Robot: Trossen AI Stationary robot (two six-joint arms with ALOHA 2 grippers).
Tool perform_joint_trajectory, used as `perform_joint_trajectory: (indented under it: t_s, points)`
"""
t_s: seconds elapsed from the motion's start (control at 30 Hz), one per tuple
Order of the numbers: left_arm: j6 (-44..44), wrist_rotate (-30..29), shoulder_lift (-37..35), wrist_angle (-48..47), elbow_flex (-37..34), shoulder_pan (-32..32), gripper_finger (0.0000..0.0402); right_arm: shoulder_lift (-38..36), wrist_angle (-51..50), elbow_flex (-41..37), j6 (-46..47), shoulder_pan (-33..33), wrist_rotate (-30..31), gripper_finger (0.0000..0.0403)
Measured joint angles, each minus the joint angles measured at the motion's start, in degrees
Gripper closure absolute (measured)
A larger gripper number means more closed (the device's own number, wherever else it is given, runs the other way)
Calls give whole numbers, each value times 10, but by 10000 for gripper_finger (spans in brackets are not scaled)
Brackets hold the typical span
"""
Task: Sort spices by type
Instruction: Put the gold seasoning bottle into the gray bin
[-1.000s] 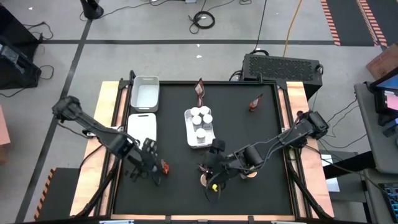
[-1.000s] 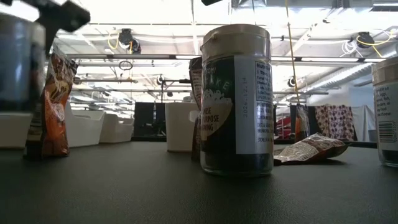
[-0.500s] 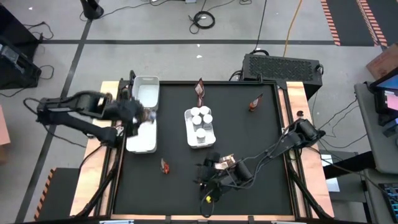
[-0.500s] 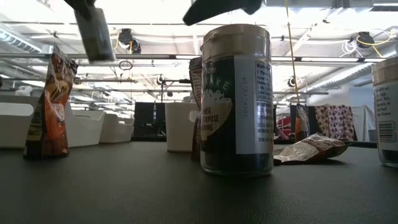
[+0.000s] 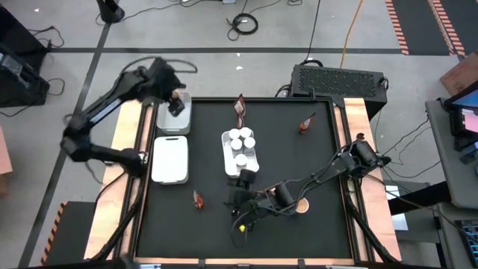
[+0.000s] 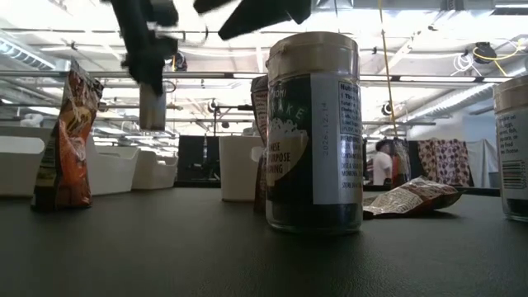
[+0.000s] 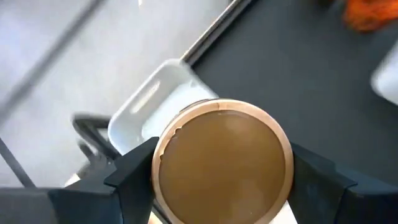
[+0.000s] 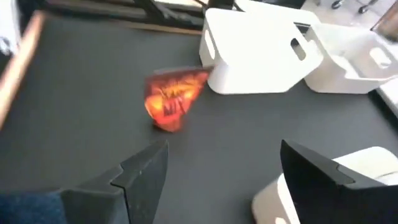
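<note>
My left gripper (image 5: 175, 101) hangs over the far-left white tray (image 5: 173, 118), shut on a round tub with a brown-orange top (image 7: 221, 155). In the low view the tub (image 6: 153, 103) shows in the air. My right gripper (image 5: 240, 203) stands open low over the table's near middle. It faces a reddish crinkly packet (image 8: 174, 99) that stands on the table, and nothing is between its fingers. Several white-capped jars (image 5: 240, 142) stand in the middle tray (image 5: 228, 166). Two more packets (image 5: 240, 108) (image 5: 306, 123) lie at the far edge. Another orange-topped tub (image 5: 301, 205) sits beside the right arm. My left gripper pinches the tub by its round side wall (image 7: 158, 168), just under the lid, between its two fingers (image 7: 134, 177), one on each opposite side. The fingers slant down from above. The tub is lifted clear, its top up toward the wrist, above the far-left tray (image 7: 152, 102).
A second white tray (image 5: 170, 158) lies at the left edge, near side of the first. In the low view a jar (image 6: 313, 132) stands close in front, a packet (image 6: 70, 140) at the left, and a flat packet (image 6: 408, 198) at the right. Wooden rails border the black tabletop.
My left gripper has swung from the table's near left, beside the packet, toward the far edge and up. It has carried the tub clear of the table to over the far-left tray, rolling as it went. My right gripper has sunk a little and shifted toward the left.
</note>
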Motion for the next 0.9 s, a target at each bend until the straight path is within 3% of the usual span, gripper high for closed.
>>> perform_joint_trajectory:
  t_s: [0.13,0.27,0.8,0.9]
  points:
    - [-2,18,68,30,0,77,119,0,-24,0,-42,-9,14,138]
    - [2,37,106,80,0,104,119,0,-51,0,-55,-23,27,138]
    - [-2,64,232,117,0,121,119,-1,-132,0,-56,-47,24,138]
    - [-1,84,239,117,0,121,98,-1,-142,0,-53,-46,23,138]
